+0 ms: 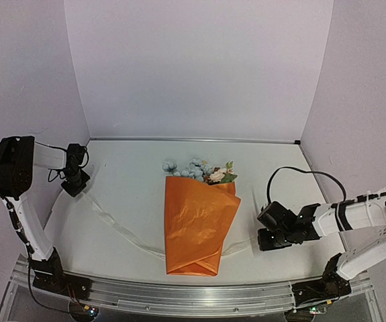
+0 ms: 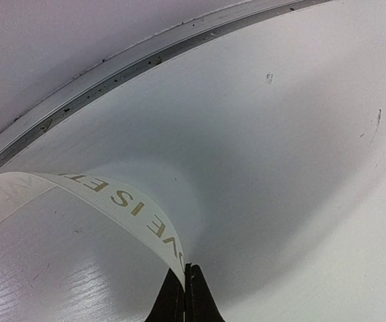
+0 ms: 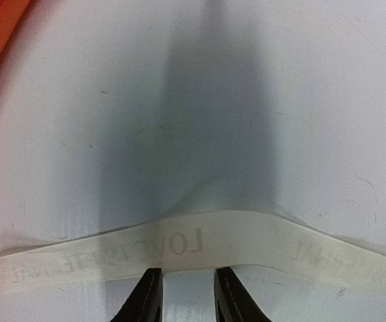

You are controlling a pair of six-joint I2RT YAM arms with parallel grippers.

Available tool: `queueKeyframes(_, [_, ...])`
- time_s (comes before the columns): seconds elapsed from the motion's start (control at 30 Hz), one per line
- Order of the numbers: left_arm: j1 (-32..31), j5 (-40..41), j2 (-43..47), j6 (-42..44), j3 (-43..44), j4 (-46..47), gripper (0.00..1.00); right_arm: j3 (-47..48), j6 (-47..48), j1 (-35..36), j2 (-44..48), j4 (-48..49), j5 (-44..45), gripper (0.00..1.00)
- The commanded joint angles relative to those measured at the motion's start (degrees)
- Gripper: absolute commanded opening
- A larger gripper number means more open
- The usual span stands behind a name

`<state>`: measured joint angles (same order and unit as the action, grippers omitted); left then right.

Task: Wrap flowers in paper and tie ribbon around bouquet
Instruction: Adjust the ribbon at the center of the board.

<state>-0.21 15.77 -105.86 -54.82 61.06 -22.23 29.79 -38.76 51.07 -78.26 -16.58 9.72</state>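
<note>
Ribbon (image 1: 120, 230) lies across the table (image 1: 125, 168), passing under the bouquet (image 1: 199, 225) at centre. From above we see its left end rising to the left gripper (image 1: 76, 182) and its right end by the right gripper (image 1: 265, 236), probably so both ends can be drawn round the paper. At the left wrist, the jaws are pressed together, pinching the ribbon (image 2: 112, 198) and holding that end up. At the right wrist, the jaws stand apart with their tips at the ribbon's (image 3: 179, 245) near edge, gripping nothing yet.
</note>
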Motion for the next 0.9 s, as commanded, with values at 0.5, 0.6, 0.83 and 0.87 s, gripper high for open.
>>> queueKeyframes(0.5, [0.03, -1.69, 0.22, 1.82, 1.27, 2.11, 0.00, 0.53, -33.99, -0.53, 8.65, -8.19, 3.20, 0.64])
queueKeyframes(0.6, [0.03, -1.67, 0.23, 1.96, 1.27, 2.11, 0.00, 1.43, -36.74, -0.59, 7.03, -7.66, 5.15, 0.65])
queueKeyframes(0.83, [0.03, -1.71, 0.31, 1.99, 0.99, 2.37, 0.00, 0.55, -42.12, -1.96, 2.68, -2.01, 7.37, 0.58])
queueKeyframes(0.87, [0.03, -1.71, 0.31, 1.99, 1.01, 2.34, 0.00, 0.31, -42.68, -2.39, 2.04, -0.54, 7.21, 0.57])
